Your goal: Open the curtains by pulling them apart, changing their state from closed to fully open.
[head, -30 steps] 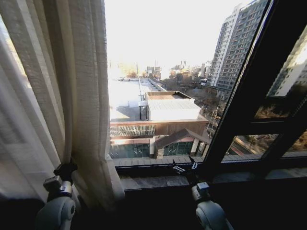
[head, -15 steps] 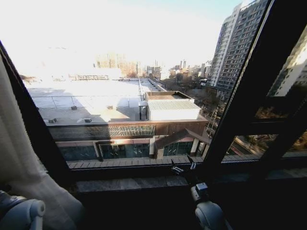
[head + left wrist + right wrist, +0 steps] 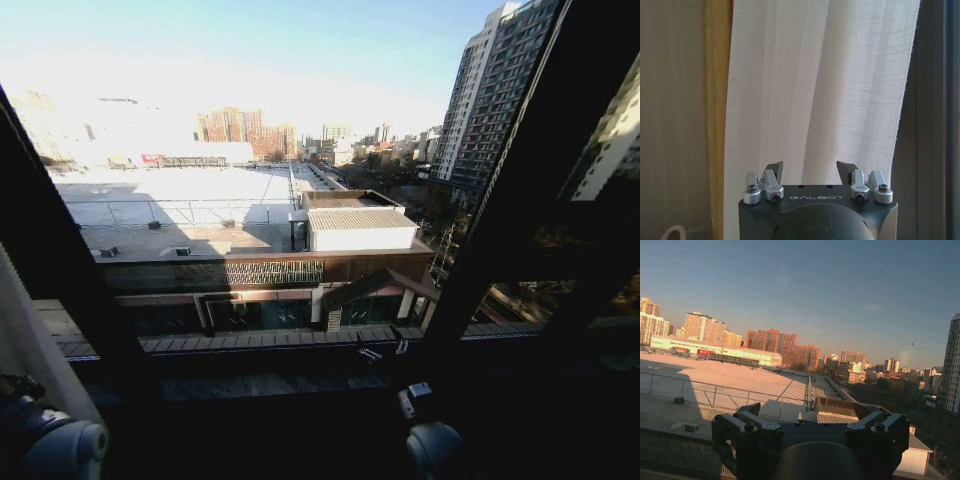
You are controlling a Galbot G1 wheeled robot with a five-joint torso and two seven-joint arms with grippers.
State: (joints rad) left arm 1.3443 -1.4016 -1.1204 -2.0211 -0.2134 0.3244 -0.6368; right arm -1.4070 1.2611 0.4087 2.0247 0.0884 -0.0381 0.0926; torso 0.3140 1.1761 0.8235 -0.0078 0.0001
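Low warm sunlight, hazy sky glare, dark silhouetted window frame [image 3: 520, 220], bowed edges

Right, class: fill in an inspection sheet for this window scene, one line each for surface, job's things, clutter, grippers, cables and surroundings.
Surface: dark window sill, bare.
Job's things: curtains, sheer white and pleated, bunched at the far left edge of the head view; the glass is uncovered.
Clutter: nothing seen.
Grippers: left gripper open, facing the curtains, not gripping them; right gripper low at the sill, open, holding nothing.
Cables: nothing seen.
Surroundings: dark window frame; rooftops, a tower block and sky outside.
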